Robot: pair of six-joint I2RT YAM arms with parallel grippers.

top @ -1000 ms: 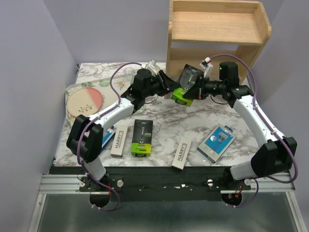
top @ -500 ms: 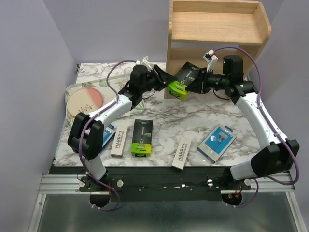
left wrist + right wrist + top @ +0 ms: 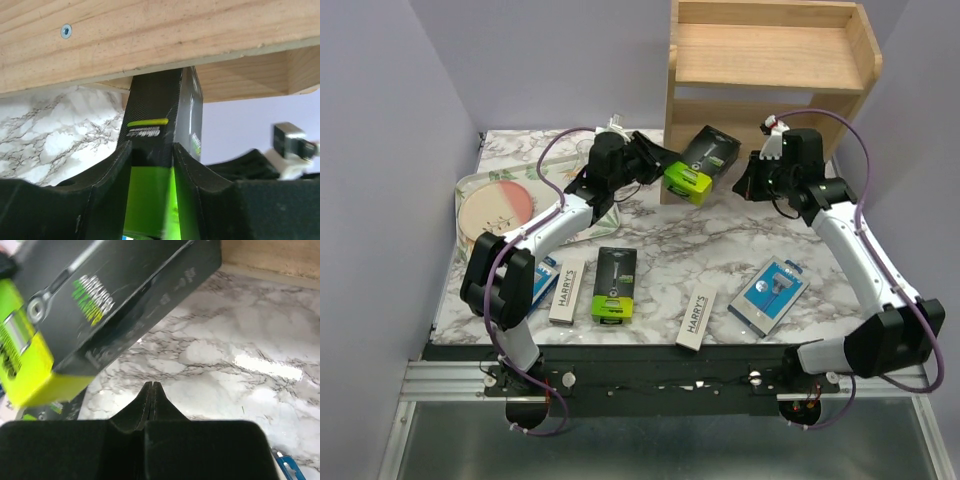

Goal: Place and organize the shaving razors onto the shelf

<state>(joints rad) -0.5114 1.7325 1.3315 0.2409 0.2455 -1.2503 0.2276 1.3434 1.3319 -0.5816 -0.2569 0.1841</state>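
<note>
My left gripper (image 3: 662,166) is shut on the lime-green end of a black razor box (image 3: 702,162) and holds it tilted in the air at the front of the light-wood shelf (image 3: 770,60), by the lower tier. In the left wrist view the box (image 3: 160,115) sits between my fingers (image 3: 107,185) under the shelf's wooden board (image 3: 150,40). My right gripper (image 3: 746,186) is shut and empty, just right of the box (image 3: 110,300); its fingertips (image 3: 151,386) press together over the marble.
On the table lie a second black and lime box (image 3: 616,284), two white HARRY'S boxes (image 3: 566,292) (image 3: 697,319), a blue pack (image 3: 770,293), and another blue pack (image 3: 542,282) partly under my left arm. A pink plate (image 3: 497,208) sits on a floral tray (image 3: 466,190) at the left.
My right gripper moved away from the black box and drew back to the right. My left gripper keeps the box and has moved it toward the shelf.
</note>
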